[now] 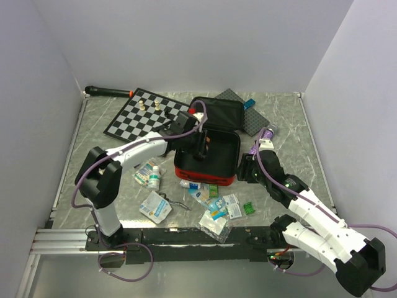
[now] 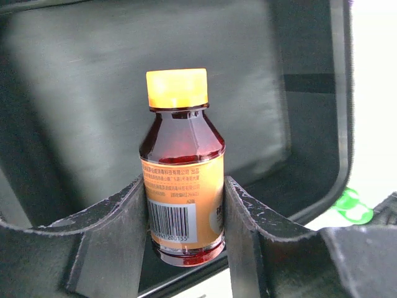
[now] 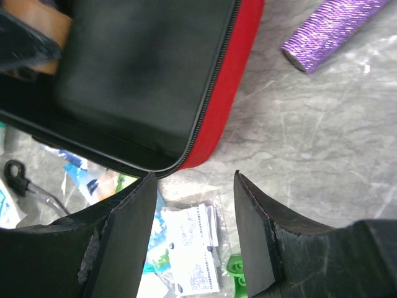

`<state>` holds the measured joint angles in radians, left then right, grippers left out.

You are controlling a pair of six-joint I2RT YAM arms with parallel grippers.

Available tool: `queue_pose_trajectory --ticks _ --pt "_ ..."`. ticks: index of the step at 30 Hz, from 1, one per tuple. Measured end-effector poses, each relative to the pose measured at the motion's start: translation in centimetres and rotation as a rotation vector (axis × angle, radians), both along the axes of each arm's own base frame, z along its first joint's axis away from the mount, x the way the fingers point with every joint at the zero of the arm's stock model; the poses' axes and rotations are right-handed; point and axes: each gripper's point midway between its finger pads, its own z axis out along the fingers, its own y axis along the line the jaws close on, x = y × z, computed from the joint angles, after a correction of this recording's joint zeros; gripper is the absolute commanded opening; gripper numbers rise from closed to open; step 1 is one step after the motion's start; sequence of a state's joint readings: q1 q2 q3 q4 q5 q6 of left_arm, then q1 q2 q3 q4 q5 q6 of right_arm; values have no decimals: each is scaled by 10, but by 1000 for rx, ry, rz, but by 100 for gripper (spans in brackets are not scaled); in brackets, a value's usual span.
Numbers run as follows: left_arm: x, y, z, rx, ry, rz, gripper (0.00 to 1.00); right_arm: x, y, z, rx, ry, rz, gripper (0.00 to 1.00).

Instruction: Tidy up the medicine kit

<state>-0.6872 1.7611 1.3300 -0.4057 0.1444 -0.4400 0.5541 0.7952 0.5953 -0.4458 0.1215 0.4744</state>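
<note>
The medicine kit is a red zip case lying open mid-table, its black lid folded back. My left gripper reaches into the case and is shut on an amber bottle with an orange cap and orange label, held upright over the black lining. My right gripper is open and empty just right of the case's front right corner. Its fingers hang over a clear bag of white packets.
A chessboard with a few pieces lies back left, with a black rod behind it. A grey plate and a purple roll lie right of the lid. Packets, a small white bottle and a green piece are scattered in front.
</note>
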Motion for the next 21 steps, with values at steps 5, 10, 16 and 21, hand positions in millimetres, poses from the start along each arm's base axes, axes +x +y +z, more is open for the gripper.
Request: queue_pose_trajectory --ticks 5,10,16,21 --pt "-10 -40 -9 -80 12 -54 38 1 -7 1 -22 2 -39 61" --pt "-8 -73 -30 -167 51 -57 38 0 -11 5 -27 2 -57 61" --pt "2 -86 -58 -211 97 -6 37 -1 -15 10 -26 -9 -70 61" --pt "12 -101 -69 -267 110 23 38 -3 -16 8 -30 1 -73 61"
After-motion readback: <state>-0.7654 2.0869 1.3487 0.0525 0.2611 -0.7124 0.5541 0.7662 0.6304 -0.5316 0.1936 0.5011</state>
